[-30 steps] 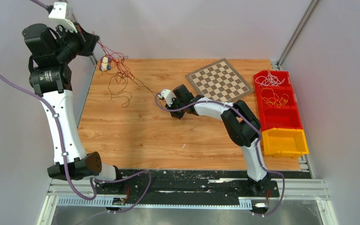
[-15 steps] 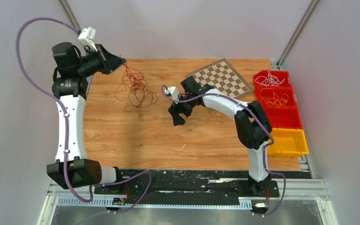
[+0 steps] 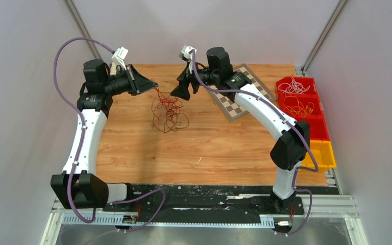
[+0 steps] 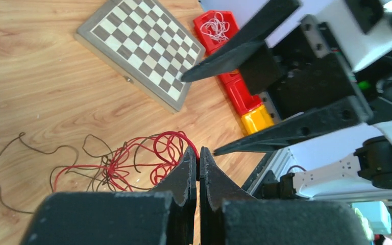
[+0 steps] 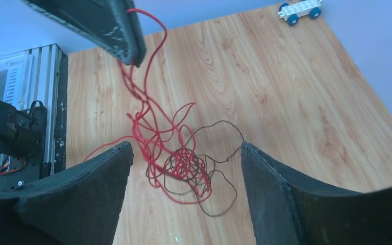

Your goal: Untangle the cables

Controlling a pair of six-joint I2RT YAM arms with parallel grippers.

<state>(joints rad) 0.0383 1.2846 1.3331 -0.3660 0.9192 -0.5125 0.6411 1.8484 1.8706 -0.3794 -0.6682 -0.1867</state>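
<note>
Left gripper (image 3: 154, 87): we see it pinched on red strands of the cables (image 3: 169, 113), tangle hanging below.
Right gripper (image 3: 182, 92): we see it spread wide, just beside.

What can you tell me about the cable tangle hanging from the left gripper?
The cables are thin flexible wires, bright red and dark brown, knotted into one loose curly clump. Red strands rise to the left gripper, which is shut on them, so the top hangs in the air while the lower loops seem to lie on the wooden table. The right gripper is open above the clump, not touching it.
</note>
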